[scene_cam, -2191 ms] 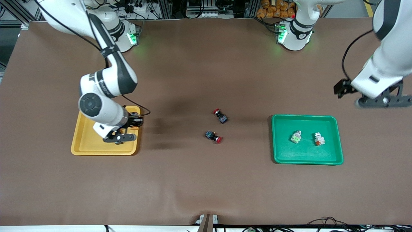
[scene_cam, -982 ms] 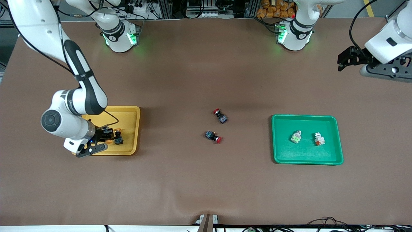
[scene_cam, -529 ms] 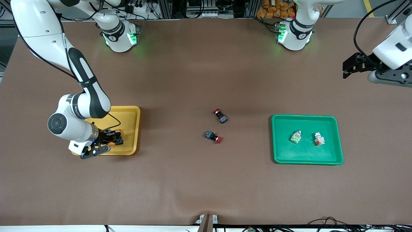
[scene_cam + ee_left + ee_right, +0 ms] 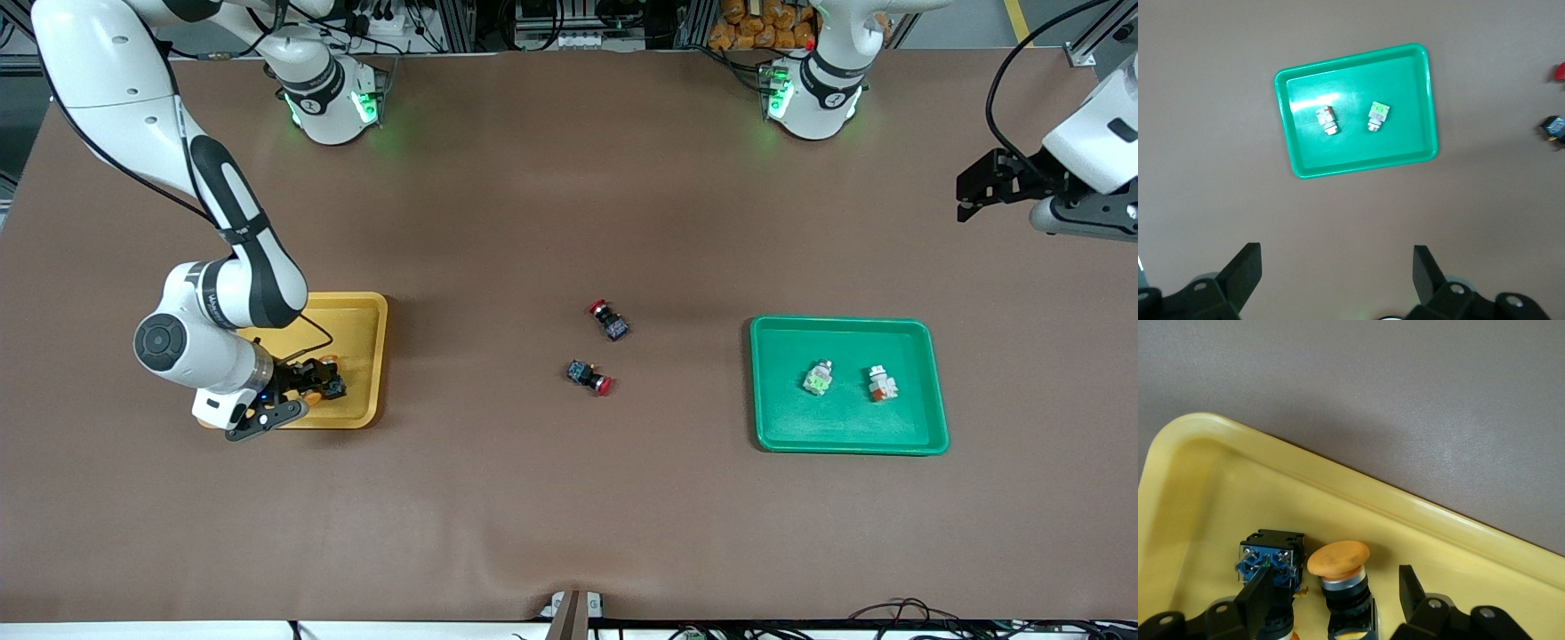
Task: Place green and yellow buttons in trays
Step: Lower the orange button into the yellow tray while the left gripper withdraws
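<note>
The right gripper [image 4: 1331, 600] sits low in the yellow tray [image 4: 360, 311], near the right arm's end of the worktop, jaws open around a yellow-capped button [image 4: 1341, 577]; a second one [image 4: 1271, 563] lies beside it. The left gripper [image 4: 1335, 277] hangs open over the left arm's end. Both green buttons [image 4: 816, 378] [image 4: 881, 383] lie in the green tray [image 4: 845, 440]. Two red-capped switches [image 4: 609, 320] [image 4: 590, 377] rest mid-table.

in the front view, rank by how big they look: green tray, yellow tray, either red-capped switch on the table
1. green tray and yellow tray: they look the same size, though the right arm covers part of the yellow one.
2. red-capped switches: far smaller, alike.
</note>
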Controlling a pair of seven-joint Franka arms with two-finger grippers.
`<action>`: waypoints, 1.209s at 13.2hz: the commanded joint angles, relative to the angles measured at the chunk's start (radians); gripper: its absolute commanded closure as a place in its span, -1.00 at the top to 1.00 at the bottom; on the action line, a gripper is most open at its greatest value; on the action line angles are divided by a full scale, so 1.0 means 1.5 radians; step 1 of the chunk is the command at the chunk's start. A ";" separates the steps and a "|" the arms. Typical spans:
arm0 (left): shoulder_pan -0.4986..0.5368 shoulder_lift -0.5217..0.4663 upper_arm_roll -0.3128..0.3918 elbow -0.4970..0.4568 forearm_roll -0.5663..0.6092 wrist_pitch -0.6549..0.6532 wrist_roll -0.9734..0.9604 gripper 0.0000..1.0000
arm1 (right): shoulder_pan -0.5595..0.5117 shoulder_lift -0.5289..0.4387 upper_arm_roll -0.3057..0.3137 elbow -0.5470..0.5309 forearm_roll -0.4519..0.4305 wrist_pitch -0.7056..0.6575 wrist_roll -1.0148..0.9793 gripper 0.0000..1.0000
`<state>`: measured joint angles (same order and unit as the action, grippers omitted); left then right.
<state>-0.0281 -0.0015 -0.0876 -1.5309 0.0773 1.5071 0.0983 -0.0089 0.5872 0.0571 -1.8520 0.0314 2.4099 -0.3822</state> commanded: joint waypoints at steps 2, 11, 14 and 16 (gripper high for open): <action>-0.006 0.019 -0.001 0.019 0.031 -0.005 0.011 1.00 | -0.013 -0.006 0.011 0.004 -0.006 -0.012 -0.013 0.68; -0.003 0.019 -0.004 0.019 0.027 -0.005 0.008 1.00 | -0.009 -0.075 0.012 0.155 -0.006 -0.290 -0.008 0.67; -0.006 0.019 -0.005 0.019 0.026 -0.005 0.007 1.00 | -0.006 -0.132 0.011 0.157 -0.008 -0.320 0.026 0.67; -0.008 0.019 -0.005 0.019 0.026 -0.005 0.007 1.00 | -0.002 -0.162 0.012 0.157 -0.017 -0.339 0.039 0.67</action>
<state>-0.0355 0.0186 -0.0917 -1.5244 0.1011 1.5072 0.0985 -0.0082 0.4045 0.0624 -1.6028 0.0298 1.9355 -0.3605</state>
